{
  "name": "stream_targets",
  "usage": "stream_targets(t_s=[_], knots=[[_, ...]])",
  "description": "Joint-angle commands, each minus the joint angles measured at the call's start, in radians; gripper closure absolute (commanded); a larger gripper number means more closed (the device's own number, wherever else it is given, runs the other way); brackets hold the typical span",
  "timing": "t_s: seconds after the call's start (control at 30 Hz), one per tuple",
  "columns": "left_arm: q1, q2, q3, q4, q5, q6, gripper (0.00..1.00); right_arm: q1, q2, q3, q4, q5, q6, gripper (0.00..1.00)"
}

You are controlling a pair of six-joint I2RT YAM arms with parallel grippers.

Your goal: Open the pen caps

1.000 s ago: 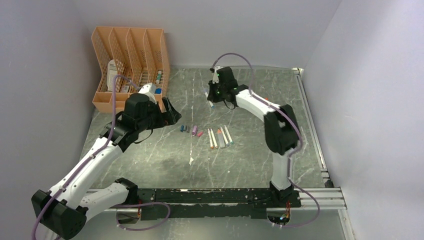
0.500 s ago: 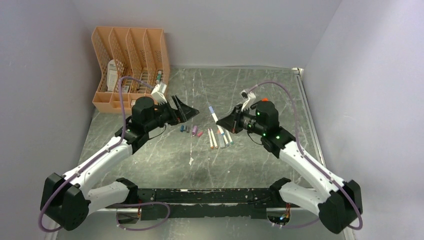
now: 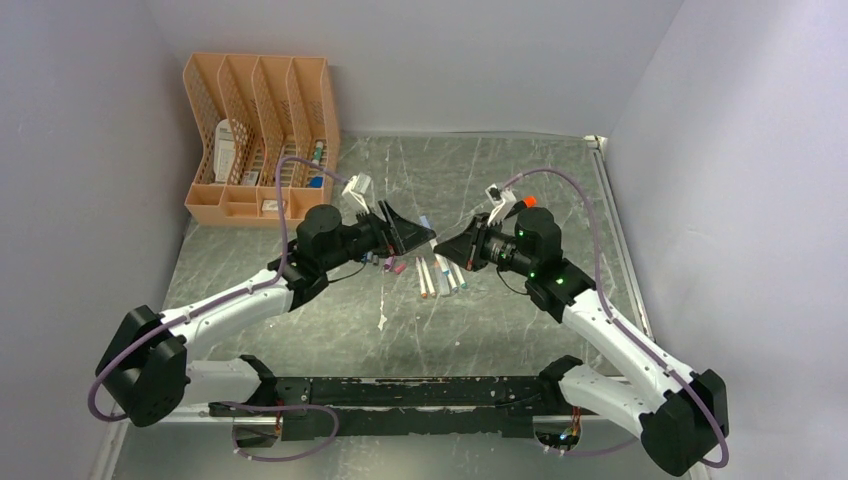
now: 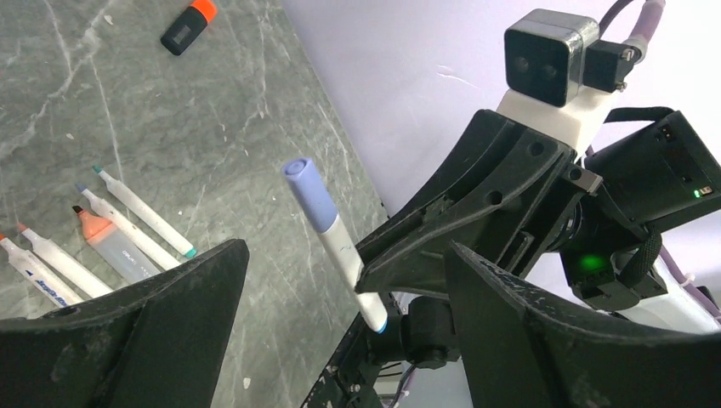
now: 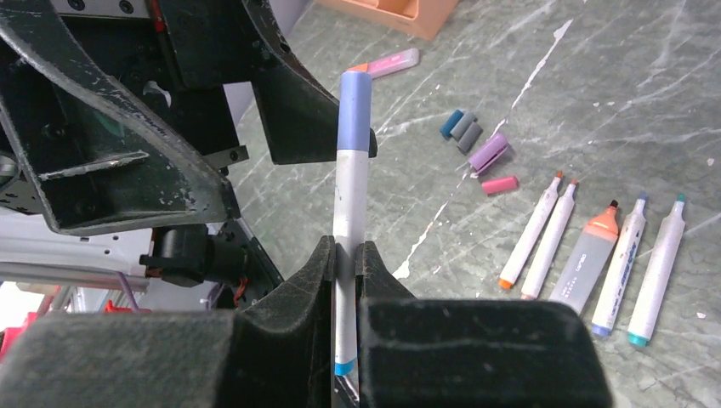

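My right gripper (image 5: 347, 246) is shut on the barrel of a white pen (image 5: 349, 208), which it holds above the table. The pen's periwinkle cap (image 5: 354, 110) is still on and points toward the back of the table. My left gripper is open, with one finger on each side of the pen (image 4: 344, 255) and no visible contact with the cap (image 4: 310, 191). From above, both grippers meet at the pen (image 3: 427, 222) over the table's middle. Several loose pen caps (image 5: 485, 153), teal, grey, purple and pink, lie on the table.
Several uncapped pens (image 5: 595, 251) lie in a row beside the loose caps (image 3: 388, 262). A black marker with an orange tip (image 4: 187, 25) lies behind my right arm. An orange mesh organiser (image 3: 260, 130) stands at the back left, against the wall.
My right arm swung from the back of the table to the middle with the pen in its grip. My left gripper, still open, moved right until its fingers reached the pen's capped end.
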Motion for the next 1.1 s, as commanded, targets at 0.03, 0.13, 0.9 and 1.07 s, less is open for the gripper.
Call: stream_targets(t_s=[0.03,0.13,0.9,1.07], knots=[[-0.021,0.018,0.039,0.068,-0.066,-0.001,0.12,0.010,0.006,-0.010,0.020,-0.004,0.014,1.00],[-0.022,0.019,0.038,0.067,-0.085,-0.003,0.27,0.012,0.004,-0.009,0.017,-0.001,0.012,1.00],[-0.024,0.070,0.029,0.082,-0.125,-0.021,0.93,0.035,-0.004,-0.010,0.002,-0.021,0.009,1.00],[-0.024,0.074,0.028,0.090,-0.108,-0.025,0.93,0.036,-0.001,-0.010,-0.003,-0.012,0.005,0.94]])
